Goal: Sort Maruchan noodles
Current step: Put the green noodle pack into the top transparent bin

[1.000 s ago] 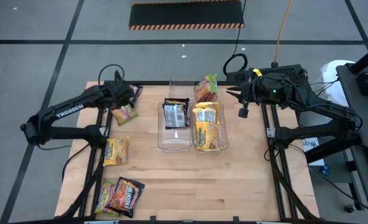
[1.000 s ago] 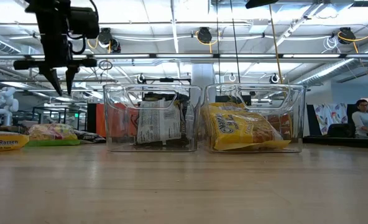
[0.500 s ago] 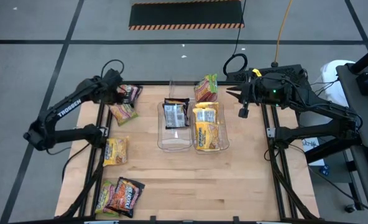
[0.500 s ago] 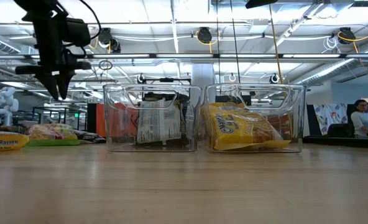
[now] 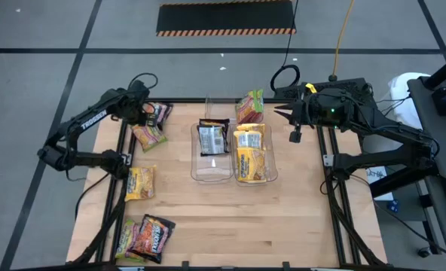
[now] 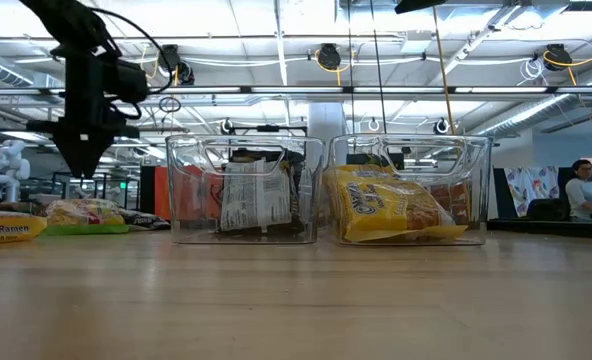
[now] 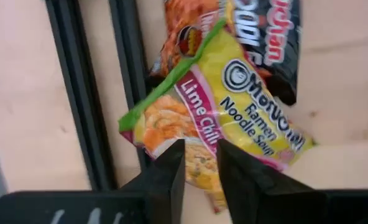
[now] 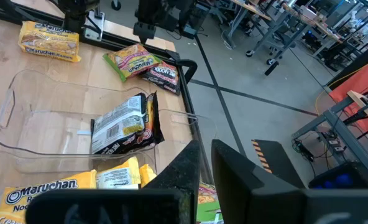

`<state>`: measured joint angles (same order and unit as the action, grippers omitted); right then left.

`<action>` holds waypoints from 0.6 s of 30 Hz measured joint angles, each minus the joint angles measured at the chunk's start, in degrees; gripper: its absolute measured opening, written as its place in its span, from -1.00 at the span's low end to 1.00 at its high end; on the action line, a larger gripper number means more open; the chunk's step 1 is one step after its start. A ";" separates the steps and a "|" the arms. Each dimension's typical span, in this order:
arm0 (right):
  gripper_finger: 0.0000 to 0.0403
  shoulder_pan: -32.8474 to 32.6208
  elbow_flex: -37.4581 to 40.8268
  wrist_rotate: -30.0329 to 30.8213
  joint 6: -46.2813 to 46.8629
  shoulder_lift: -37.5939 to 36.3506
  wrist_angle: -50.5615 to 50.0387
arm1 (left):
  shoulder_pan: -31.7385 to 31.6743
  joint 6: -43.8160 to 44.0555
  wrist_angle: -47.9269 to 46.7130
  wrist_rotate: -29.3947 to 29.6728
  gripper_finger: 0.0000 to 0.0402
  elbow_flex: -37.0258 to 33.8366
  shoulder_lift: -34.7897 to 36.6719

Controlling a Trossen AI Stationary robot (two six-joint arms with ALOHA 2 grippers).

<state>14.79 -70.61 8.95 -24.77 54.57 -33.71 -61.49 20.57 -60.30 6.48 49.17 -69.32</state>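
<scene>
Packets of Maruchan noodles are lying scattered over the wooden worktop point(image 5: 208, 218), with some already sitting in two clear bins at its middle. The left bin point(image 5: 212, 172) is holding a dark packet point(image 5: 213, 138) with its pale printed back showing, and the right bin point(image 5: 269, 172) is holding yellow packets point(image 5: 251, 154). A pink-green packet point(image 5: 249, 106) is lying just behind the right bin.

The left gripper point(image 7: 200, 163) is hovering at the worktop's far left corner, directly above a lime-green and pink packet point(image 7: 234, 118) that is partly overlapping a dark brown packet point(image 7: 277, 43) (both lie beside the black frame rail point(image 7: 84, 93)). Its jaws are standing a small way apart with nothing between them, and they are not touching the packet below.

Nearer the front on the left, a yellow packet point(image 5: 141, 183) is lying alone, and at the front left corner a dark orange packet point(image 5: 152, 235) is overlapping a green-edged one point(image 5: 126, 238).

The right gripper point(image 5: 279, 114) is waiting high over the worktop's far right part, jaws narrow and holding nothing.

A person point(image 6: 583, 190) is sitting in the room beyond.
</scene>
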 joint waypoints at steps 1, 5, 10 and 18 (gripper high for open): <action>-0.82 0.00 0.00 0.00 0.02 0.00 0.00 | 0.00 4.31 0.06 -1.17 -0.52 0.00 -0.80; -0.82 0.00 0.00 0.00 0.00 0.00 0.00 | 0.66 6.98 0.01 -7.53 -0.52 0.00 -2.88; -0.82 0.00 0.00 0.00 -0.09 0.02 0.02 | 4.13 -0.45 0.25 -8.44 -0.52 0.00 -2.97; -0.82 0.00 0.00 0.00 -0.22 0.02 0.01 | 4.77 12.64 9.97 -3.46 -0.52 0.00 -2.98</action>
<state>14.79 -70.61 8.95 -25.00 54.59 -33.70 -56.72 33.21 -50.33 3.02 49.17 -72.29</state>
